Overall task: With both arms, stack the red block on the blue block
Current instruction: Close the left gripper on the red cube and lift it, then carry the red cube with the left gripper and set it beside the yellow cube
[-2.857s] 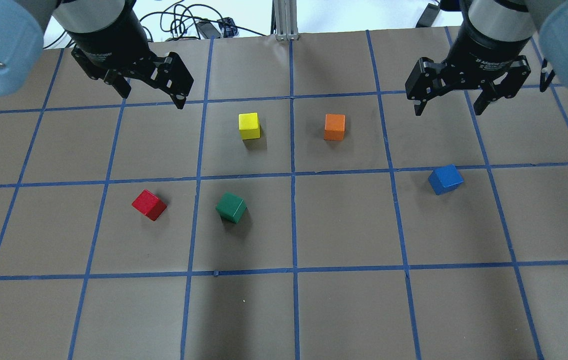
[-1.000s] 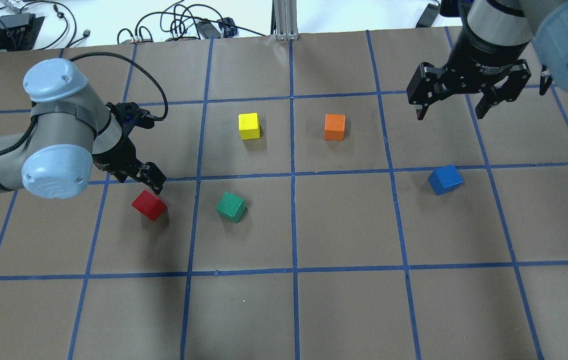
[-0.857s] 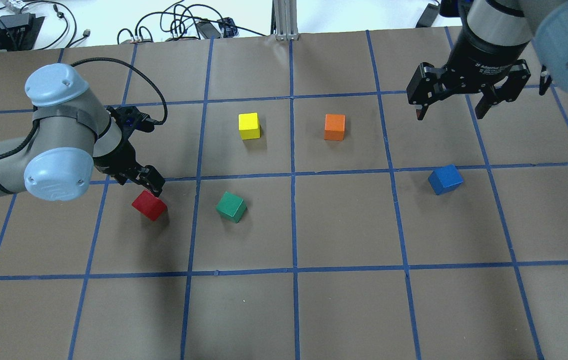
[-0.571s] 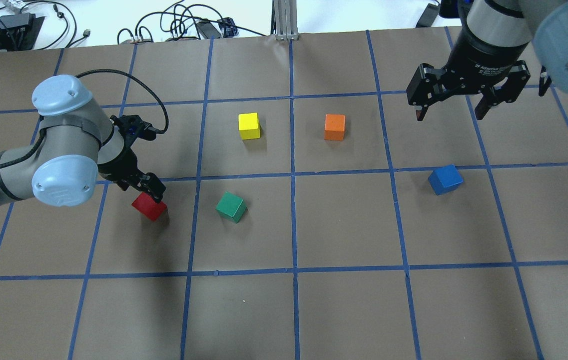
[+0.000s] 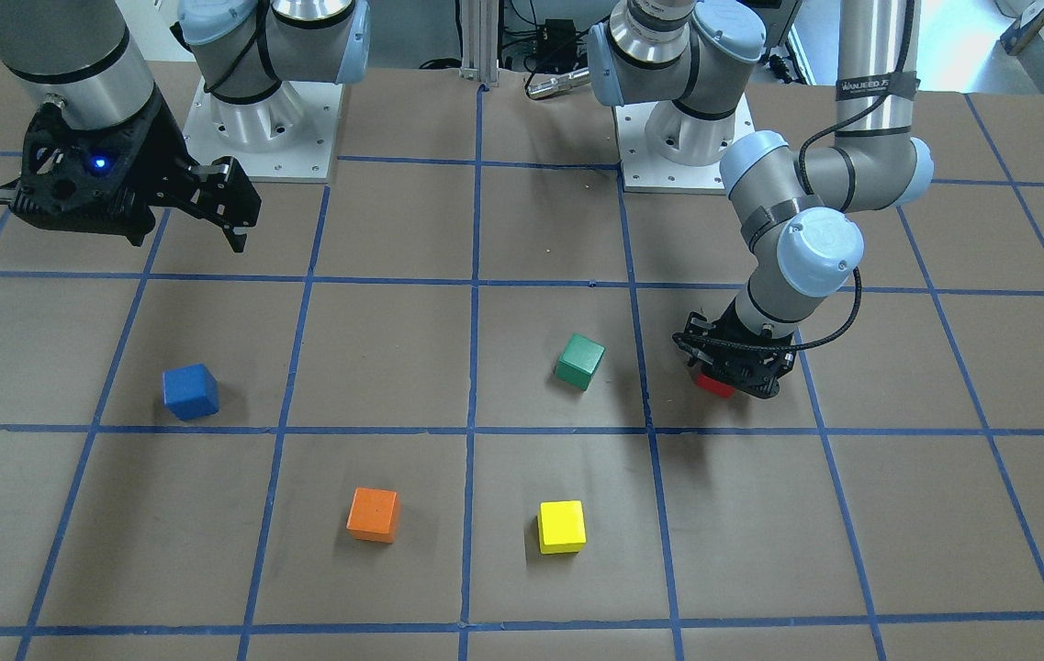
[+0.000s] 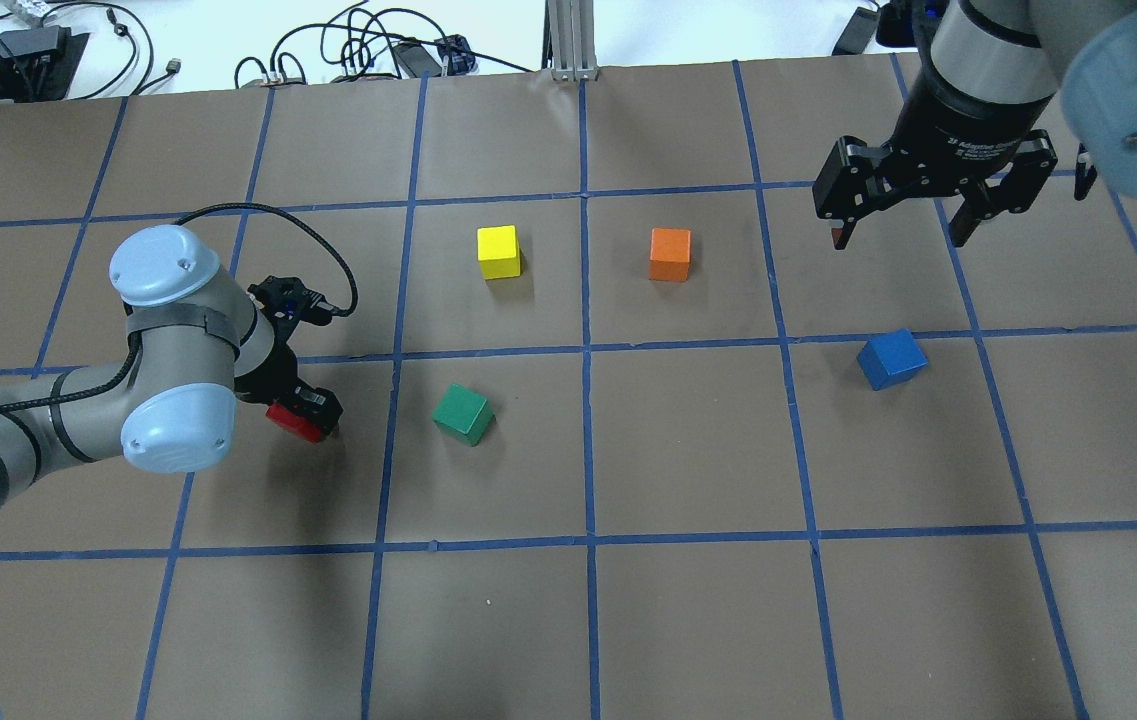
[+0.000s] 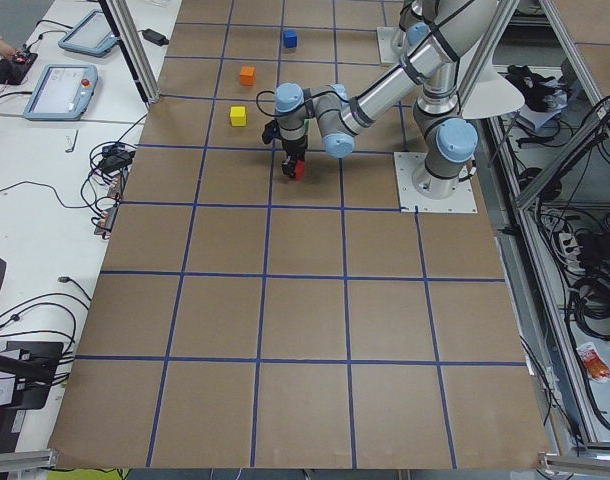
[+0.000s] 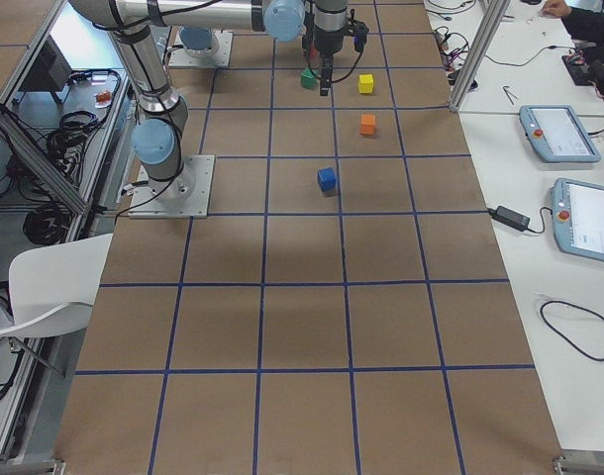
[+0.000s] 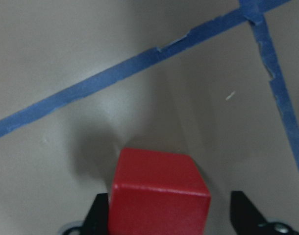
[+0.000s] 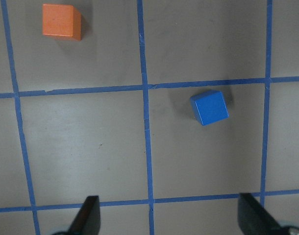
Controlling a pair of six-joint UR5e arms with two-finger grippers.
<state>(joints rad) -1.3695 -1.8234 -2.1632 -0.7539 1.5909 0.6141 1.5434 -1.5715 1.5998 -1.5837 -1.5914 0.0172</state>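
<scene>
The red block (image 6: 296, 426) sits on the table at the left; it also shows in the front view (image 5: 712, 386). My left gripper (image 6: 294, 412) is down over it with its fingers on either side. In the left wrist view the red block (image 9: 159, 196) stands between the open fingers, with a gap on its right side. The blue block (image 6: 892, 359) lies alone at the right and also shows in the right wrist view (image 10: 210, 107). My right gripper (image 6: 898, 236) hangs open and empty, high above the table beyond the blue block.
A green cube (image 6: 463, 414) sits just right of the red block. A yellow cube (image 6: 498, 252) and an orange cube (image 6: 669, 254) sit farther back near the middle. Blue tape lines grid the brown table.
My left arm has swung in and come down from high above the back left of the table; its fingers now straddle the red block. The right gripper has barely moved. No block has moved.
</scene>
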